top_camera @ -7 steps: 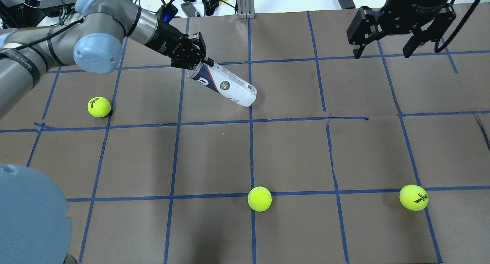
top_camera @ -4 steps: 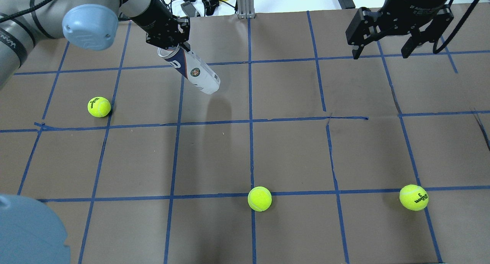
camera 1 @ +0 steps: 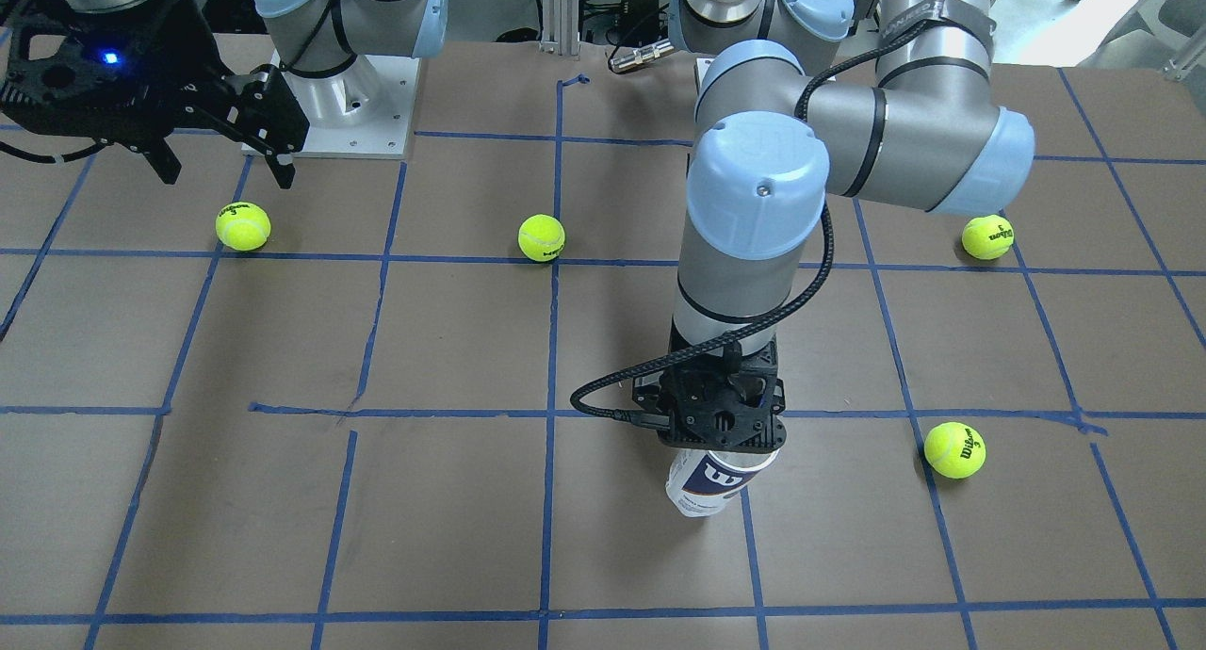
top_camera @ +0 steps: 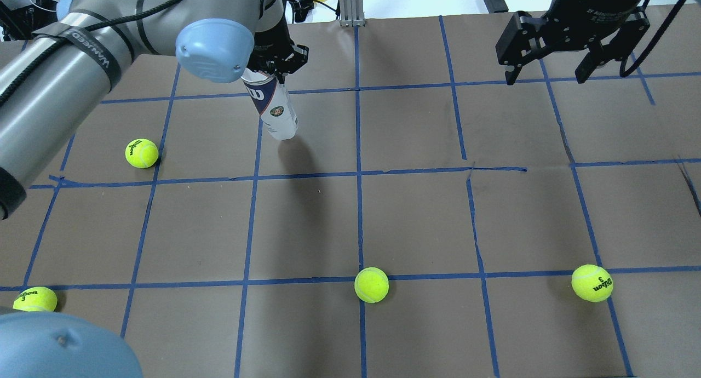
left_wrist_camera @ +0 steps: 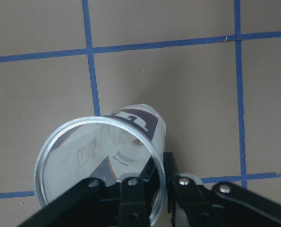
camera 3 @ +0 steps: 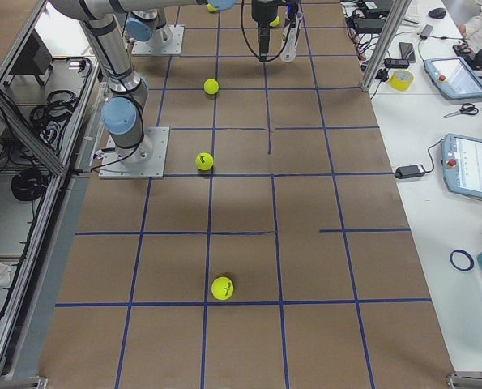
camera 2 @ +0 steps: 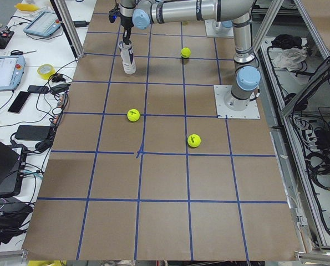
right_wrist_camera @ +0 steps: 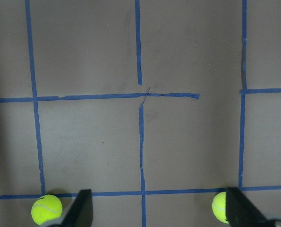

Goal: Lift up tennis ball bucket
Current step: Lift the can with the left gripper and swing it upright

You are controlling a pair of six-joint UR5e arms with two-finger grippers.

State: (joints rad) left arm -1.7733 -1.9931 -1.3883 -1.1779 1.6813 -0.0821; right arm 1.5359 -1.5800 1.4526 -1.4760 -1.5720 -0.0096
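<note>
The tennis ball bucket [top_camera: 274,108] is a slim clear tube with a white label and a navy band with a white W. It hangs nearly upright, open end up, in the far left part of the table. It also shows in the front view [camera 1: 708,481]. My left gripper [top_camera: 268,71] is shut on its top rim, one finger inside and one outside, as the left wrist view [left_wrist_camera: 157,189] shows. The tube's lower end is at or just above the table; I cannot tell which. My right gripper [top_camera: 546,74] is open and empty, high over the far right.
Several yellow-green tennis balls lie on the brown, blue-taped table [top_camera: 416,219]: one left of the tube [top_camera: 142,153], one near centre front [top_camera: 371,284], one front right [top_camera: 592,282], one at the front left edge [top_camera: 35,299]. Cables and tape lie past the far edge.
My left gripper has swung the tube from a low slant to nearly upright and carried it a little to the left. The right arm has not moved.
</note>
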